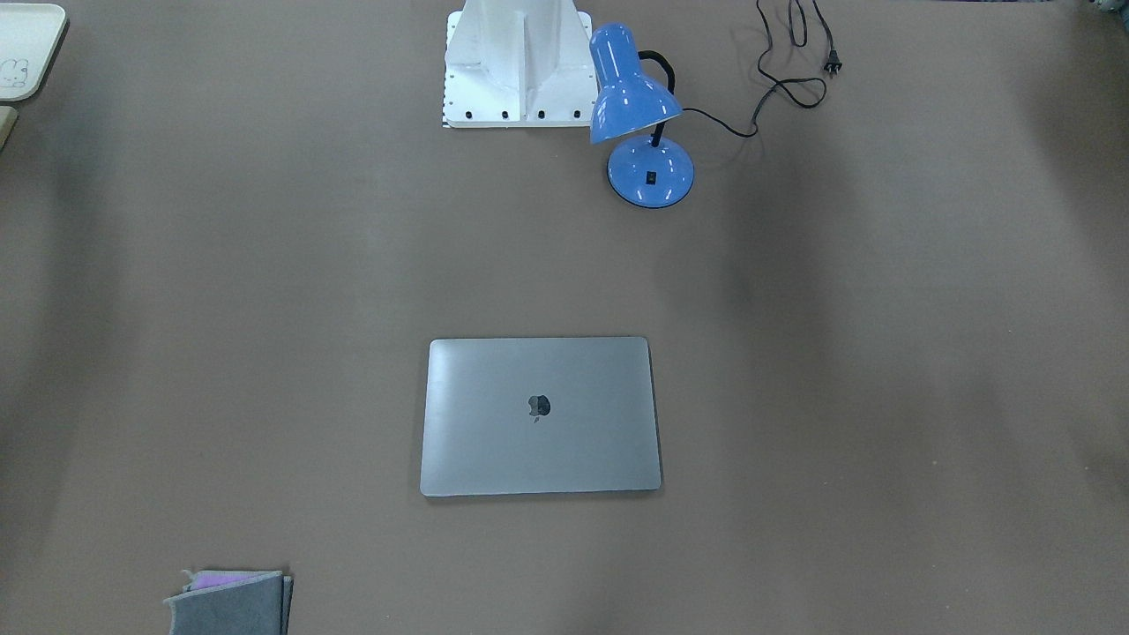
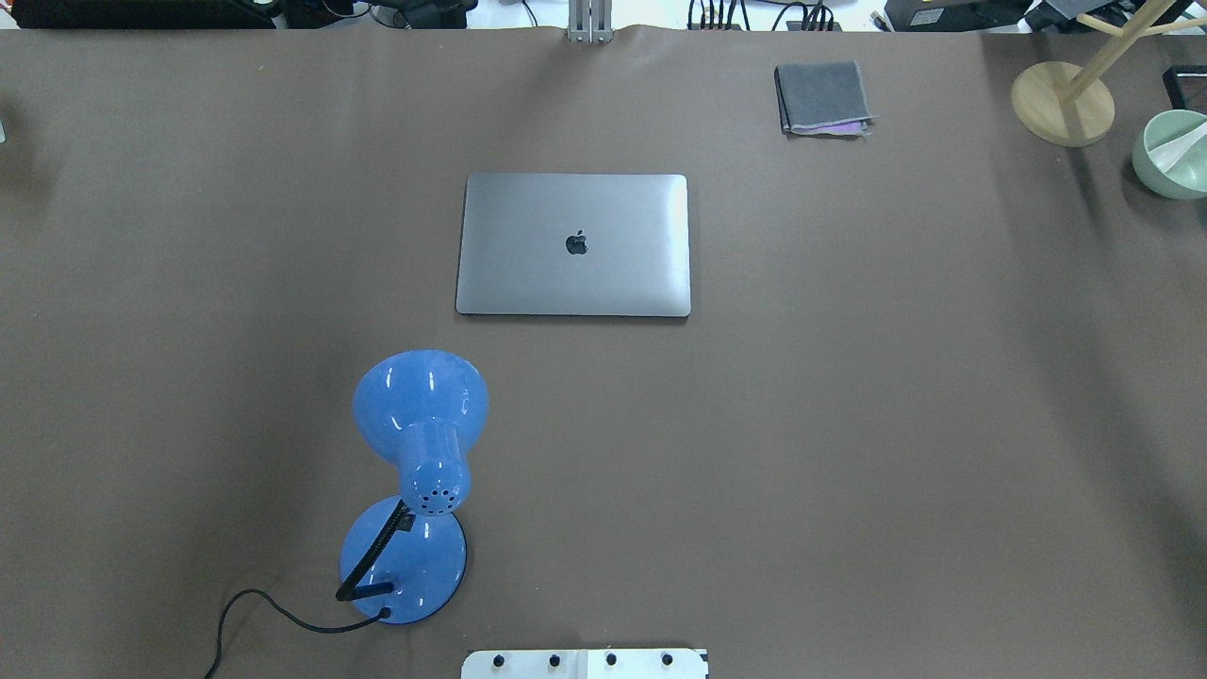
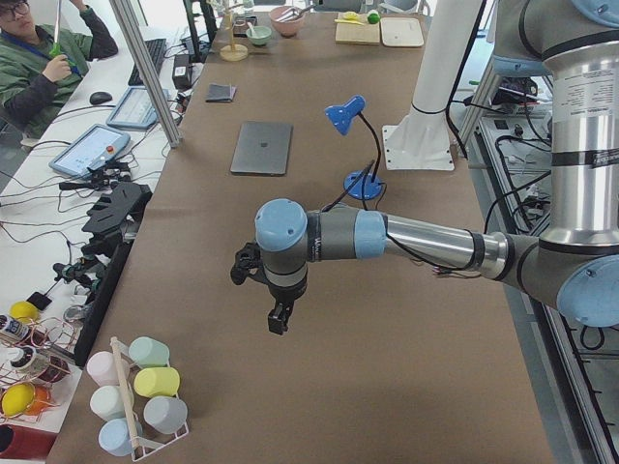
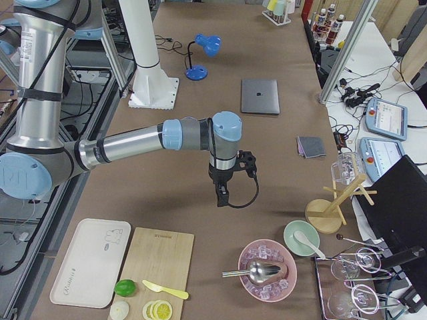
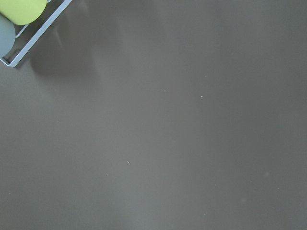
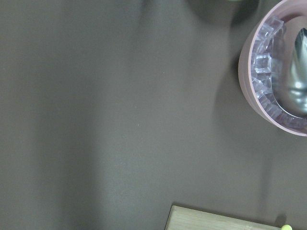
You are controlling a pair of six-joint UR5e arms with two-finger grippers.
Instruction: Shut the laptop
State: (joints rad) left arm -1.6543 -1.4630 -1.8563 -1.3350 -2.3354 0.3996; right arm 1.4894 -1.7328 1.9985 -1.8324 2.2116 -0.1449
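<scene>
The space-grey laptop (image 2: 573, 244) lies flat on the brown table with its lid down and the dark apple logo facing up. It also shows in the front-facing view (image 1: 540, 414), the left view (image 3: 262, 147) and the right view (image 4: 259, 96). My left gripper (image 3: 280, 320) hangs over the table's left end, far from the laptop. My right gripper (image 4: 221, 195) hangs over the right end, also far from it. Both show only in the side views, so I cannot tell whether they are open or shut. Neither wrist view shows fingers.
A blue desk lamp (image 2: 420, 471) with a black cord stands near the robot's base (image 1: 516, 66). A folded grey cloth (image 2: 822, 98) lies beyond the laptop. A rack of cups (image 3: 135, 391) is at the left end. A pink bowl of ice (image 4: 267, 270), a cutting board (image 4: 155, 273) and a tray (image 4: 90, 263) are at the right end.
</scene>
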